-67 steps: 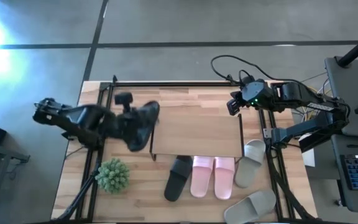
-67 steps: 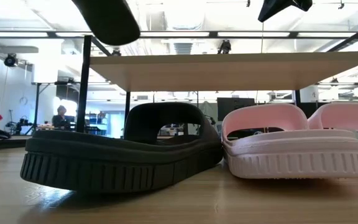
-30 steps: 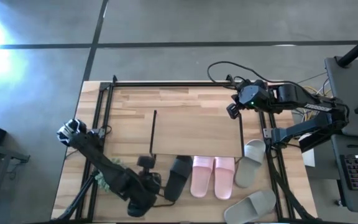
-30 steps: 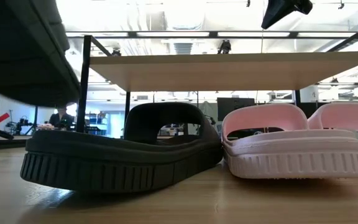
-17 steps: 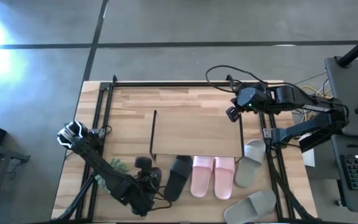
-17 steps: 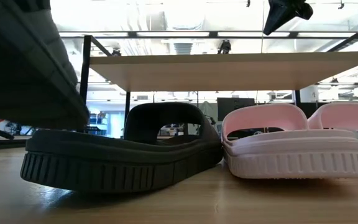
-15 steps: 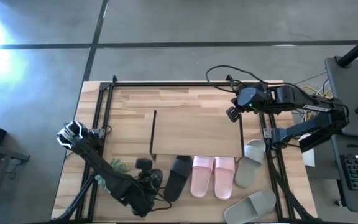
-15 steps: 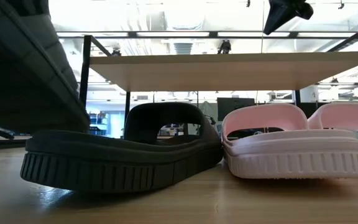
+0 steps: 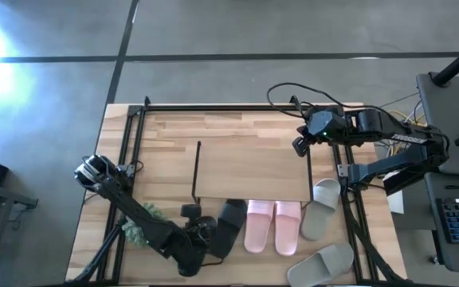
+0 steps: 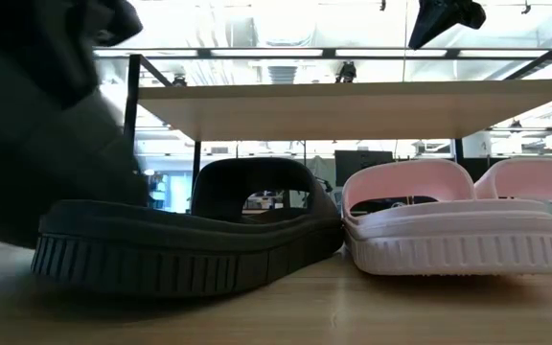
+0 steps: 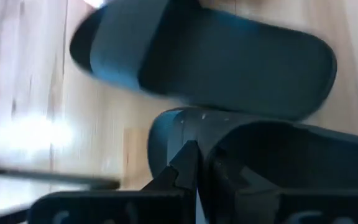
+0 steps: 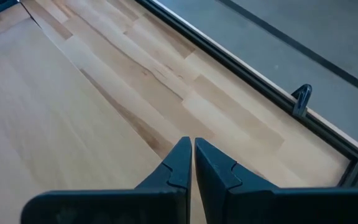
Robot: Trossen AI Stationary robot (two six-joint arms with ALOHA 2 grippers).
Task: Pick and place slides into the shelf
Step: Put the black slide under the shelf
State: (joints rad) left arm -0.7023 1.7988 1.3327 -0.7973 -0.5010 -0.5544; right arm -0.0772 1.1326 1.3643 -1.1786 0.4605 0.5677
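One black slide (image 9: 231, 224) lies on the table at the shelf's (image 9: 253, 171) near edge, partly under its top, beside two pale pink slides (image 9: 260, 227). My left gripper (image 11: 196, 167) is at the table's near left, shut on a second black slide (image 11: 272, 155), which shows as a big dark shape (image 10: 36, 125) left of the resting black slide (image 10: 190, 240). Two grey slides (image 9: 321, 209) lie to the right of the shelf. My right gripper (image 12: 193, 155) hangs shut and empty above the shelf's far right corner (image 9: 300, 146). My left gripper pinches the held black slide between its two fingers at its edge near one rounded end (image 11: 182, 127), coming slanting down from the table's left. The slide hangs low beside the resting black slide; I cannot tell whether it touches the table.
A small green plant (image 9: 136, 229) stands at the near left, partly under my left arm. Dark frame bars (image 9: 126, 143) run along the table's left, right and far sides. Bare wood (image 9: 229, 127) lies beyond the shelf.
My left gripper has sunk toward the table with the black slide and edged right, toward the resting black slide, with its wrist turning a little. In the low view the held slide has come down from above until it fills the left side.
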